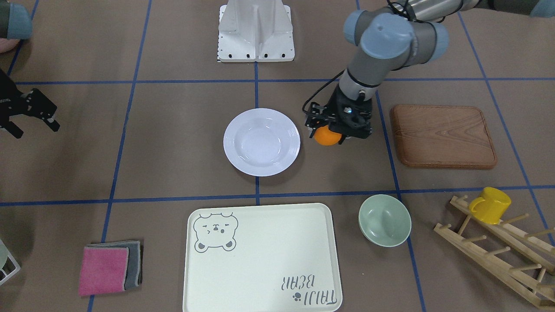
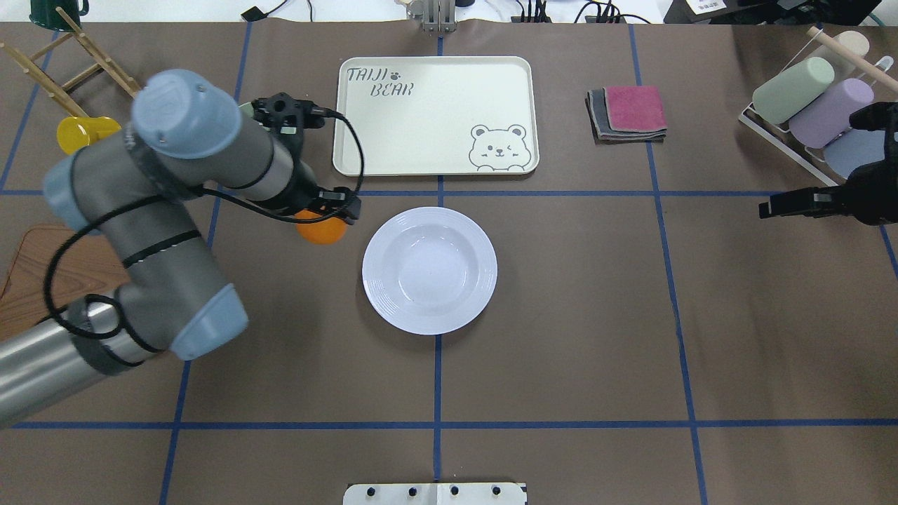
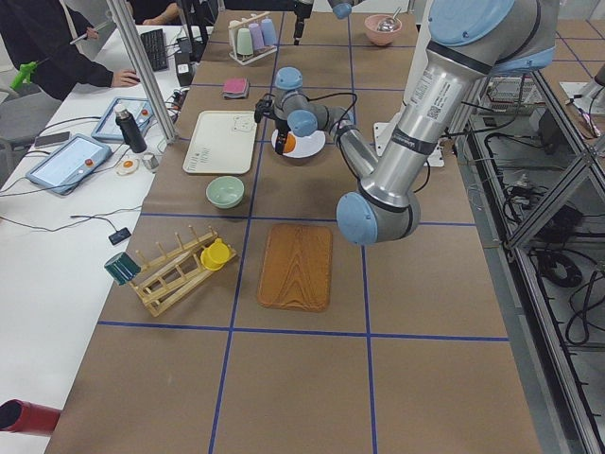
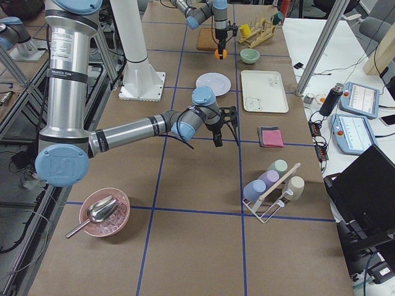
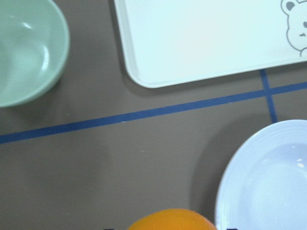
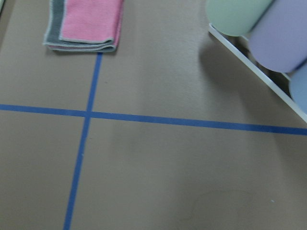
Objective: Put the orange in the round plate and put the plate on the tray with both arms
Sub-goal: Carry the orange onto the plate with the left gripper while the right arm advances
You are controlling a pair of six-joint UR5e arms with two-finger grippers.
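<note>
The orange hangs well above the table with my left gripper shut on it, a short way beside the round plate on the robot's left. That white plate is empty at the table's middle. The cream tray with the bear drawing lies empty beyond the plate, on the operators' side. In the left wrist view the orange sits at the bottom edge, with the plate to its right and the tray above. My right gripper stands open and empty, far off at the robot's right.
A wooden board lies beside the left arm. A pale green bowl sits next to the tray. A yellow mug hangs on a wooden rack. Folded cloths and a rack of cups are on the right arm's side.
</note>
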